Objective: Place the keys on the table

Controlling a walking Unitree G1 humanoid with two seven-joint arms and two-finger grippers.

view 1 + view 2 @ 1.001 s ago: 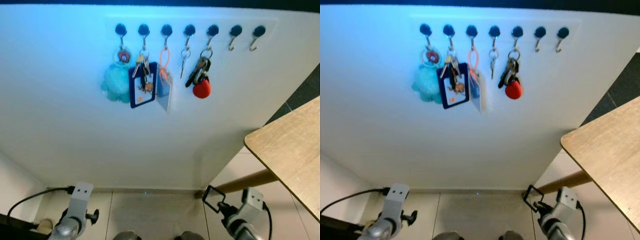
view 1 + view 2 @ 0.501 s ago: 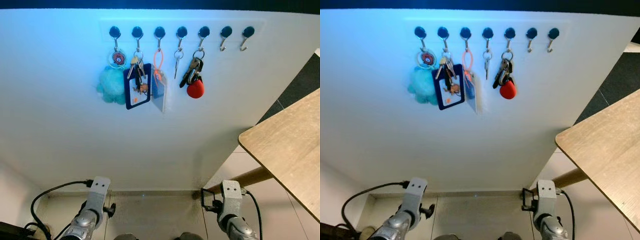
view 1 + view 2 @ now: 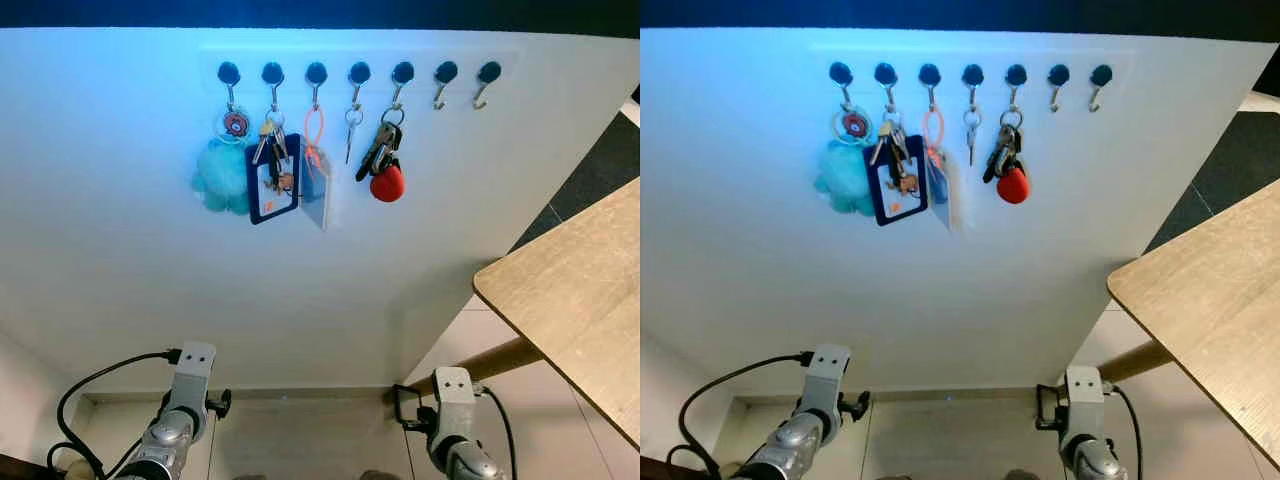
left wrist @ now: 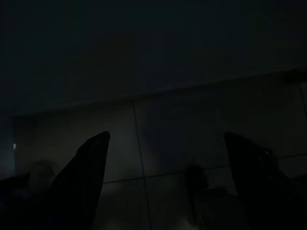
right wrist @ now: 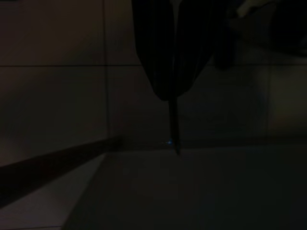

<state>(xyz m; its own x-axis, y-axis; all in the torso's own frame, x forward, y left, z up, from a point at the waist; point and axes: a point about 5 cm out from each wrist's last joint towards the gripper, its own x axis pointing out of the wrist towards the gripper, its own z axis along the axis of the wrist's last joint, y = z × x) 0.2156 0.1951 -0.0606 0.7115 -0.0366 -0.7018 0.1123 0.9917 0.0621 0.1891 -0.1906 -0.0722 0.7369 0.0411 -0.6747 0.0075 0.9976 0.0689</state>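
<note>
Facing the robot, a white wall (image 3: pixel 150 250) carries a row of black hooks (image 3: pixel 316 73), handy beside the wooden table (image 3: pixel 580 290) at right. The keys (image 3: pixel 378 150) with a red fob hang from the fifth hook, not yet taken. Both arms hang low: the left gripper (image 4: pixel 165 158) is spread wide and empty, the right gripper (image 5: pixel 168 72) pressed together, holding a thin black square frame.

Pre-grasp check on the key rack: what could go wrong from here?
1. The red-fob keys hang close to a single key and a card holder; a reach may snag those.
2. Both tools, left and right, hang low near the floor, well below the hooks.
3. The table edge juts toward the right arm's path.
</note>
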